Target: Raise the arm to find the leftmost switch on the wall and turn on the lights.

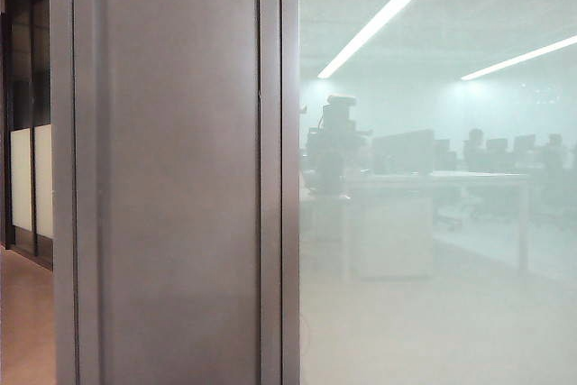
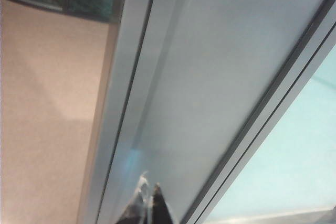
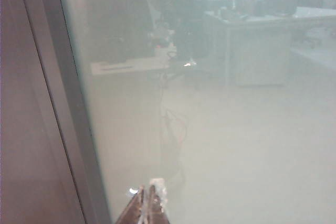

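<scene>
The arm (image 1: 330, 146) shows only as a hazy dark silhouette with a blocky head in the frosted glass pane (image 1: 433, 295) of the exterior view. A grey wall panel (image 1: 180, 178) fills the left half of that view; no switch shows on it in any view. In the left wrist view my left gripper (image 2: 149, 188) is shut with nothing in it, its tips close to the grey wall panel (image 2: 210, 77). My right gripper (image 3: 148, 188) is also shut and holds nothing, its tips near the frosted glass (image 3: 236, 145) beside the dark frame (image 3: 68, 103).
Bright ceiling strips (image 1: 389, 12) glow in the glass. Hazy desks (image 1: 451, 182), monitors and seated figures lie behind it. A dark doorway with pale panels (image 1: 27, 178) opens at far left over a tan floor (image 1: 22, 322).
</scene>
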